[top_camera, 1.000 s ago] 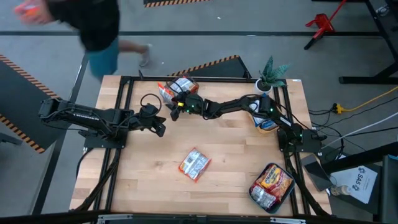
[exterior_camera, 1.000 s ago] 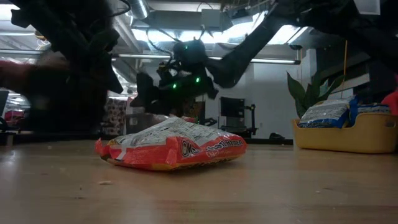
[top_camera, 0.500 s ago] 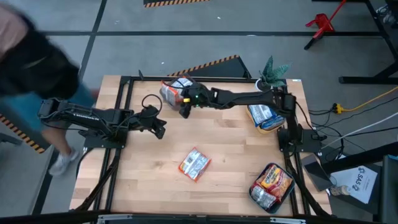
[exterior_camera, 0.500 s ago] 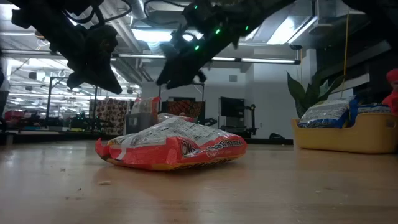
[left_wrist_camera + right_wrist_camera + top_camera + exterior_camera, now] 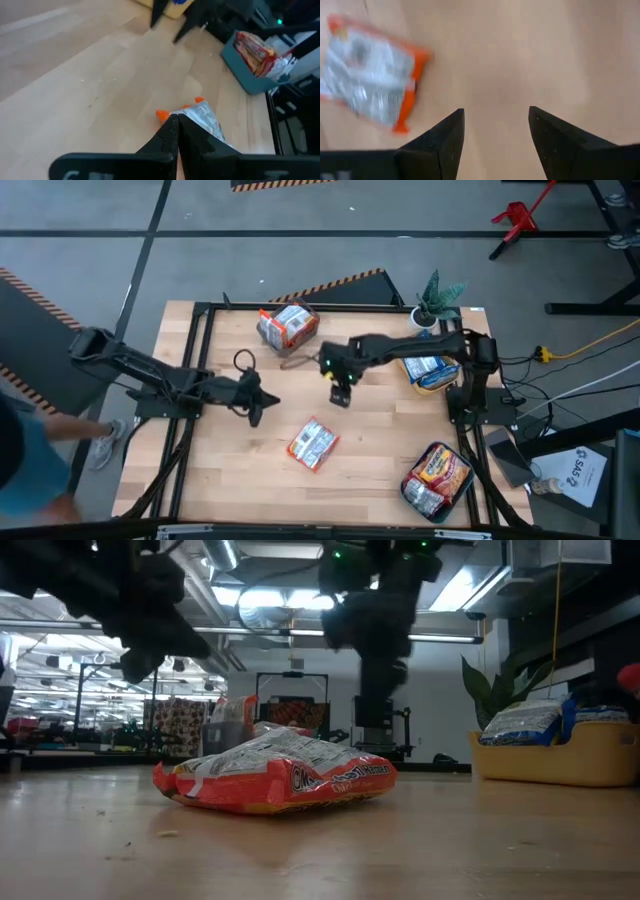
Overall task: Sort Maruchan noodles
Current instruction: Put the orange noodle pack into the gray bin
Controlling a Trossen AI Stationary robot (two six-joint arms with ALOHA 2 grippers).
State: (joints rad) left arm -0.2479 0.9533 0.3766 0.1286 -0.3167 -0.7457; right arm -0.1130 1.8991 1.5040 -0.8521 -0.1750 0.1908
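One noodle packet (image 5: 313, 444), orange-edged with a silvery-white crinkled face, was seen lying flat on the table (image 5: 380, 440), just ahead of the left gripper (image 5: 254, 414), whose fingers (image 5: 170, 135) were pressed together with nothing between them. The right gripper (image 5: 340, 394) was held above the bare wood beyond the packet, its fingers (image 5: 445, 135) spread apart and empty, the packet lying off to one side of them.

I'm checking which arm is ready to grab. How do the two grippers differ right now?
The left gripper has its jaws shut and empty; the right gripper has its jaws spread open and empty. In the high view the left sits left of the loose noodle packet, the right above it, nearer the table's middle. The left points toward that packet, the right down at bare wood.
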